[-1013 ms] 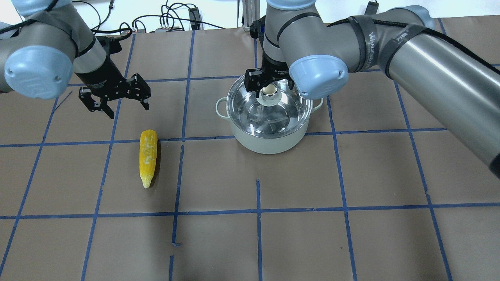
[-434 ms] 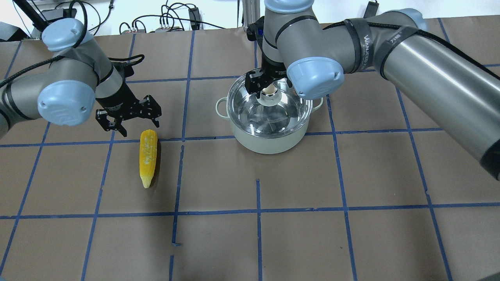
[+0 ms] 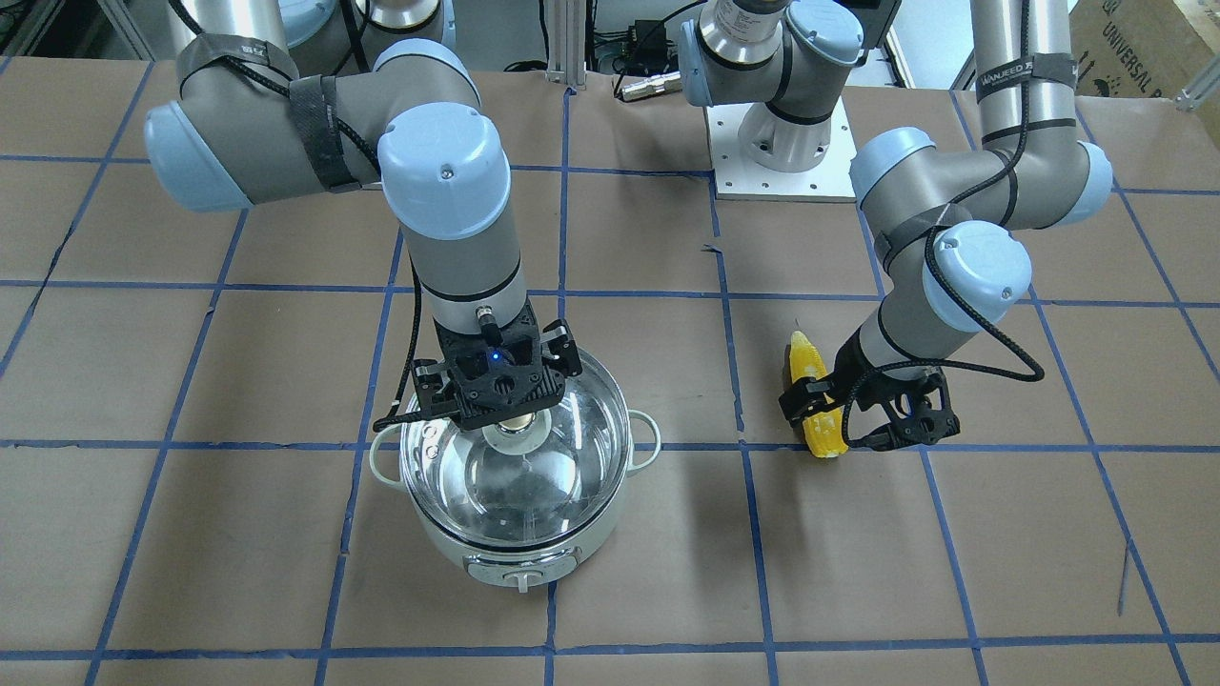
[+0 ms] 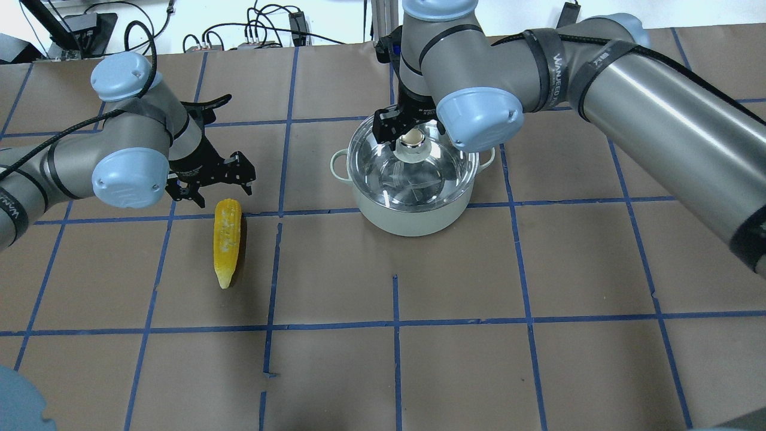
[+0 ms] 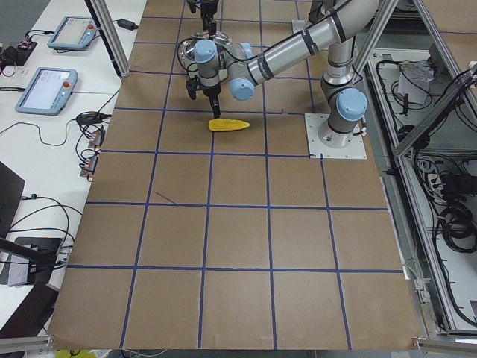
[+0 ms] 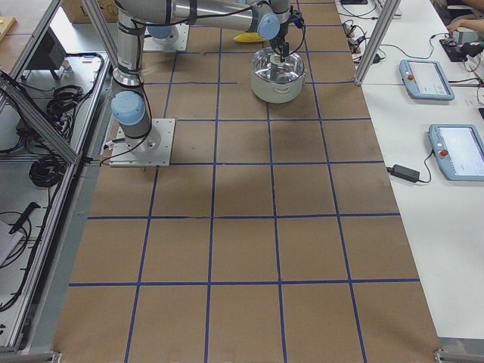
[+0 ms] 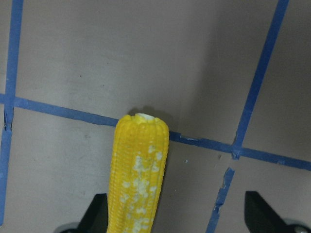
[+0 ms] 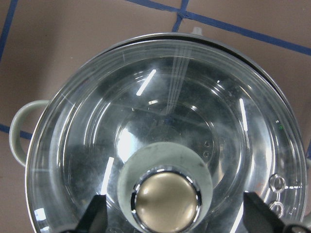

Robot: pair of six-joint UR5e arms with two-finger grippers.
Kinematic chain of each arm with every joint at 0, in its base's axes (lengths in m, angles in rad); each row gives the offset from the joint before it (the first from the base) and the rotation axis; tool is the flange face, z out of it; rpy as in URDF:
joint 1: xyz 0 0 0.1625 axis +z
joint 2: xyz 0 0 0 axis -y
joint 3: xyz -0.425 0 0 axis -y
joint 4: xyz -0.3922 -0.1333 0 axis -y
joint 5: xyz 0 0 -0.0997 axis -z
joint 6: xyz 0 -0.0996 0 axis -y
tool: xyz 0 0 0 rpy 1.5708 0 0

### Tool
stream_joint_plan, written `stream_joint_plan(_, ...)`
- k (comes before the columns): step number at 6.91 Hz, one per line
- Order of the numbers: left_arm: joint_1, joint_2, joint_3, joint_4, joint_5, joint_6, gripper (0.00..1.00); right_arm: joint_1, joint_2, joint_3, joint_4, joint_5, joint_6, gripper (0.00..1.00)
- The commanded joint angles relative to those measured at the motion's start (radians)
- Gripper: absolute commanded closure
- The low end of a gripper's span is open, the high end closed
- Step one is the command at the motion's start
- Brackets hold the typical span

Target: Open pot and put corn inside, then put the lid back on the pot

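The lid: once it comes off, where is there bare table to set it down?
Bare table lies between the pot and the robot, and right of the pot. Crowded around the corn, where the left gripper hangs.

The left end effector [image 4: 218, 193] has dropped lower — now at the corn [image 4: 227, 239].

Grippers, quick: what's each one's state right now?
Left gripper: open, holding nothing, over the corn at its blunt end.
Right gripper: open, holding nothing, straddling the knob of the lid.
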Motion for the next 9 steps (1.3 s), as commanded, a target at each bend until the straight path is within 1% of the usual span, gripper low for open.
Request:
stream_joint_plan(1, 0.002, -0.027, -0.007, 0.051, -0.002, 0.021, 0.0, 0.001, 0.014, -0.011, -0.001, -0.014, 0.188, 0.03)
stream_joint_plan(3, 0.004, -0.029, -0.009, 0.051, -0.006, 0.052, 0.0, 0.018, 0.036, -0.022, -0.003, -0.015, 0.193, 0.04)
stream_joint_plan(5, 0.01, -0.018, -0.062, 0.061, -0.005, 0.088, 0.0, 0.028, 0.045, -0.023, -0.003, -0.015, 0.211, 0.06)
stream_joint_plan(6, 0.013, -0.021, -0.068, 0.099, -0.008, 0.095, 0.0, 0.028, 0.045, -0.023, -0.003, -0.014, 0.202, 0.18)
stream_joint_plan(7, 0.013, -0.021, -0.07, 0.1, -0.01, 0.095, 0.0, 0.028, 0.047, -0.023, -0.003, -0.012, 0.197, 0.2)
stream_joint_plan(9, 0.014, -0.013, -0.117, 0.124, -0.008, 0.095, 0.0, 0.027, 0.048, -0.026, -0.003, -0.011, 0.165, 0.2)
